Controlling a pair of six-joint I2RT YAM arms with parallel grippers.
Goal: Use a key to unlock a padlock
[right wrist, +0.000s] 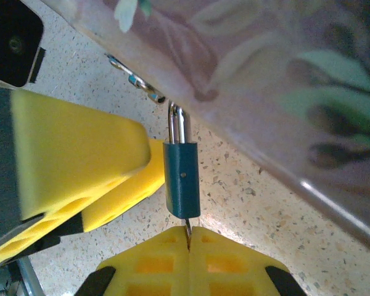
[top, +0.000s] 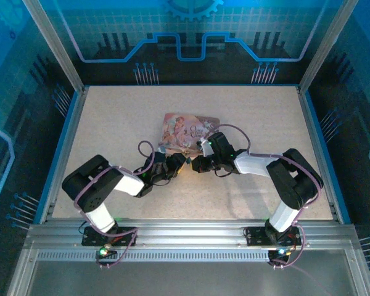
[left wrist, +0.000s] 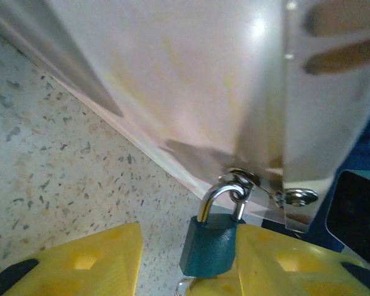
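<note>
Two grippers of mine meet nose to nose just in front of the pink printed tin [top: 191, 128]. My right gripper [right wrist: 189, 239] is clenched. Its yellow pads are pressed flat together on the key [right wrist: 187, 227], which I see as a thin grey sliver rising from the seam between them into the underside of the padlock [right wrist: 182, 179]. My left gripper [left wrist: 188, 253] is released: its yellow fingers [left wrist: 80, 262] stand apart with the padlock between them. The teal body leans against one pad, while a strip of speckled surface shows between it and the other. The padlock sits just beside the tin's side wall, its keyed end turned toward my right gripper; whether it rests on the surface or is lifted off it I cannot tell. Its silvery shackle [left wrist: 221, 192], both legs meeting the body, is threaded through the small metal hasp [left wrist: 250, 177] fixed to the tin. From above, both arms bend inward from their bases at the near edge. The tin lies flat around the middle of the pale speckled table [top: 111, 123], just beyond my fingertips, and the padlock and key are too small to make out from up there.
</note>
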